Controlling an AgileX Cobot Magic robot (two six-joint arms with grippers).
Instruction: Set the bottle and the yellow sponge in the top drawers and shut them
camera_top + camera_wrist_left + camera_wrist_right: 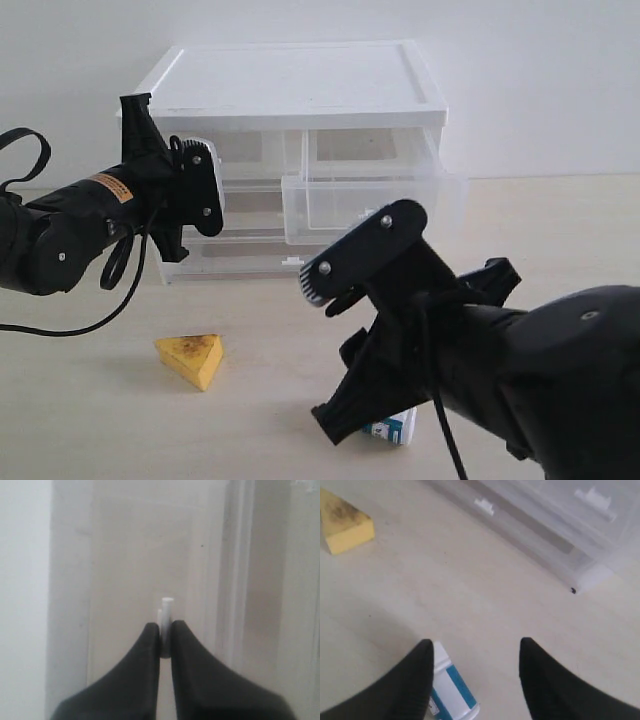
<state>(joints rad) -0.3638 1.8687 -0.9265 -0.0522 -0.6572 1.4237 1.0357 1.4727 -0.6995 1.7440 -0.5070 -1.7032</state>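
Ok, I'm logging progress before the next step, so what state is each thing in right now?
top left drawer: looks closed, handle gripped
top right drawer: pulled open, looks empty
bottom drawer: closed
yellow sponge: lying on the table, free
bottle: on the table under the right gripper, not held
left gripper: shut on the handle
right gripper: open
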